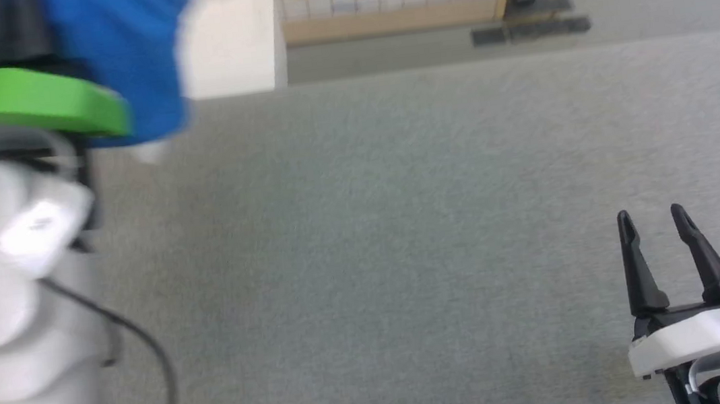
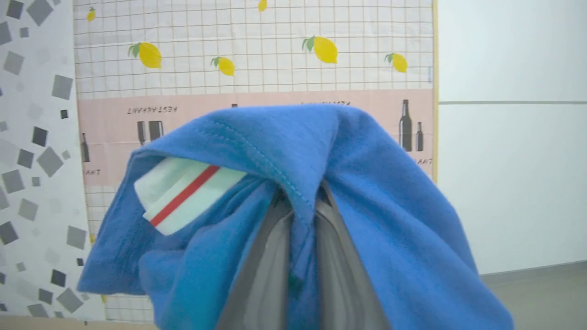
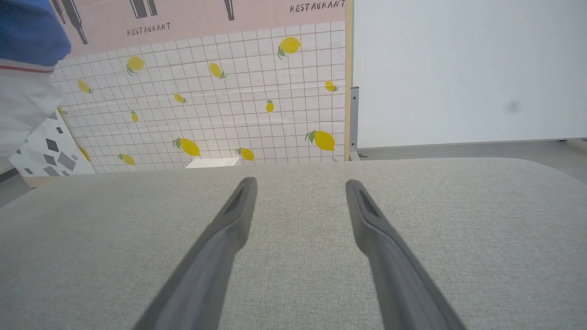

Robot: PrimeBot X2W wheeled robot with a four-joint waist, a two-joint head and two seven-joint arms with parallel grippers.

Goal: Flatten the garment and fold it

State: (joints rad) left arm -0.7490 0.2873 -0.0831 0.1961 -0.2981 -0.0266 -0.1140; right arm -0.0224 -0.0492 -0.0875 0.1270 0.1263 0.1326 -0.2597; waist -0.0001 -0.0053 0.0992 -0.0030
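Note:
The garment (image 2: 367, 192), bright blue with a white sleeve edged by a red stripe, drapes over my left gripper (image 2: 302, 201), whose fingers are shut on a fold of its hem. In the head view the garment (image 1: 119, 53) hangs blurred at the top left, above the grey table, behind my raised left arm. A corner of the garment (image 3: 27, 41) shows at the upper left of the right wrist view. My right gripper (image 1: 653, 219) stands open at the lower right over the table, nothing between its fingers (image 3: 234, 215).
The grey fabric table top (image 1: 403, 224) spreads across the head view. Beyond its far edge stand a white box (image 1: 233, 43) and a lemon-patterned screen (image 3: 229, 105) with a wooden frame. My left arm's white body (image 1: 11, 289) rises at the left.

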